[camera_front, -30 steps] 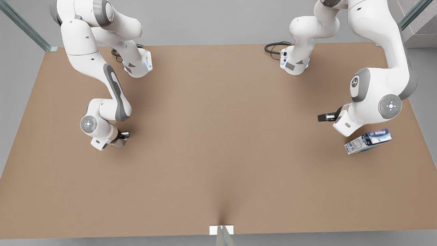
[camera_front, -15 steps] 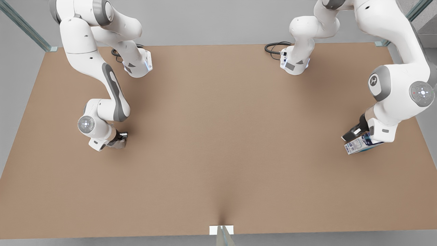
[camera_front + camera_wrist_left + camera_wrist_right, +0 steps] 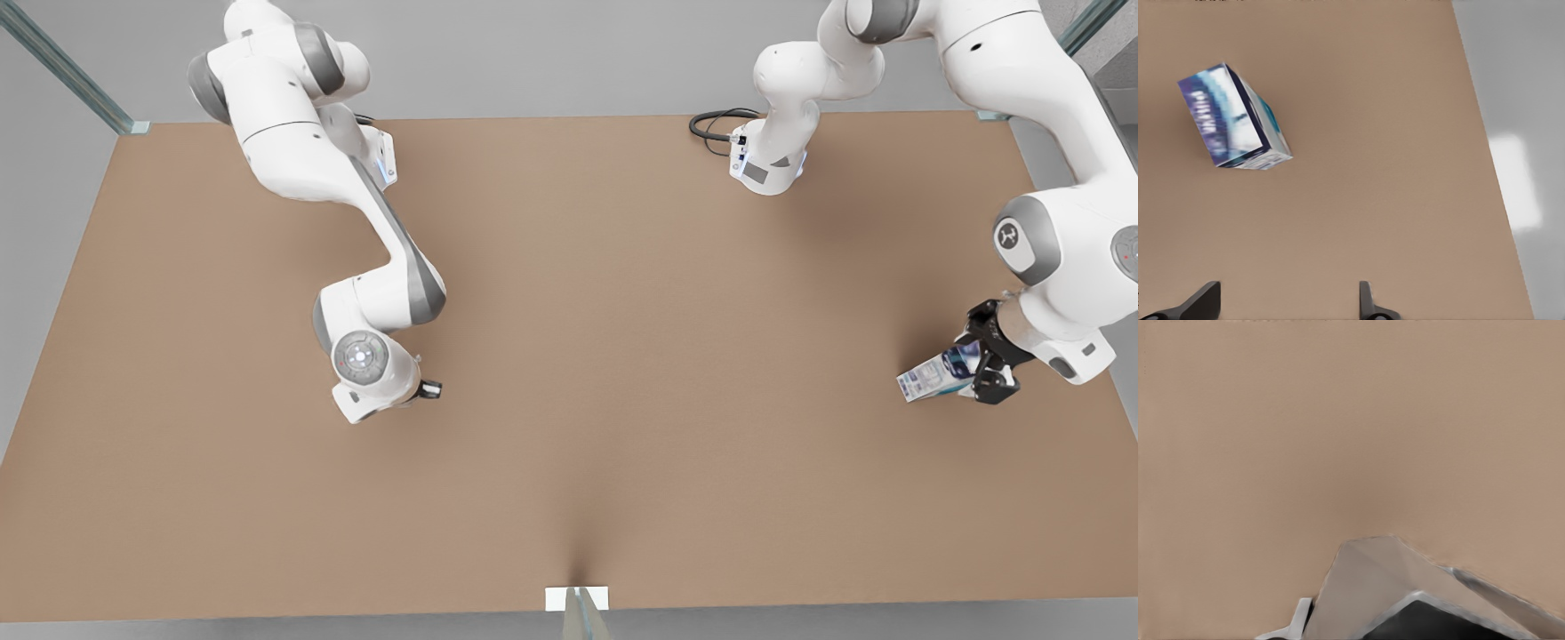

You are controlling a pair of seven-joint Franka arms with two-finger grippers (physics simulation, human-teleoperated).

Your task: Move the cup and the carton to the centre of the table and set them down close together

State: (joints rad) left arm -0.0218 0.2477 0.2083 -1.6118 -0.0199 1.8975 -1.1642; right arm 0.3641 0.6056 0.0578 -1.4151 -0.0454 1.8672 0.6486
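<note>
The carton (image 3: 926, 380), white and light blue with a dark blue panel, lies on the brown table (image 3: 622, 356) near the front view's right edge. My left gripper (image 3: 987, 360) hovers open over the carton's outer end. In the left wrist view the carton (image 3: 1235, 120) lies ahead of the open left gripper (image 3: 1288, 308), apart from both fingertips (image 3: 1205, 301). My right gripper (image 3: 425, 388) is left of centre in the front view. The pale grey faceted cup (image 3: 1385, 587) sits close under its wrist camera, and the gripper is shut on it.
Two white arm bases (image 3: 765, 164) stand at the table's far edge, each with a black cable. The table's edge (image 3: 1471, 100) runs close beside the carton, with grey floor beyond. A small white bracket (image 3: 576, 597) sits at the near edge.
My right gripper has carried the cup from the left side toward the table's centre. My left gripper has swung outward and turned over the carton's outer end; the carton has not moved.
</note>
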